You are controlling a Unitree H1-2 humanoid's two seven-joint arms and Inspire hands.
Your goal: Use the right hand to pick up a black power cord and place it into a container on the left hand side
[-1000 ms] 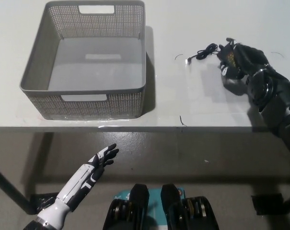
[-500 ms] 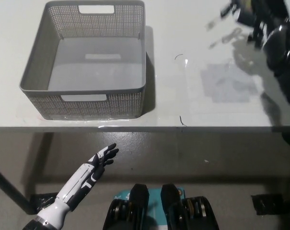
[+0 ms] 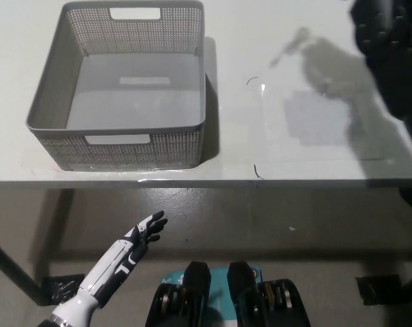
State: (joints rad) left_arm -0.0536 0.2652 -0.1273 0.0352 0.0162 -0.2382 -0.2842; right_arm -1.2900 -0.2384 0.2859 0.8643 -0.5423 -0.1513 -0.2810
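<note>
Grey perforated basket at the left of the white table, standing upright, with cut-out handles in its near and far walls and nothing inside. No brand, label or writing readable anywhere on basket or table; a pale rectangular patch on the basket's floor, too faint to read as a label.

Black right arm raised at the far right corner, blurred, cut off by the top and right edges. Right hand only partly inside the frame at the top right; whether clenched, released or grasping anything, cannot tell. Black power cord not made out anywhere in this view: not on the table, not in the basket, and nothing distinct at the blurred hand. Broad soft shadow of the arm cast on the table below and to the left of it.

Small dark curved marks on the table surface right of the basket, another near the front edge. A slightly duller square patch on the tabletop between them and the arm.

White left hand low at the near left, a little above table level over the grey floor, released, fingers spread and holding nothing, well apart from the basket.
</note>
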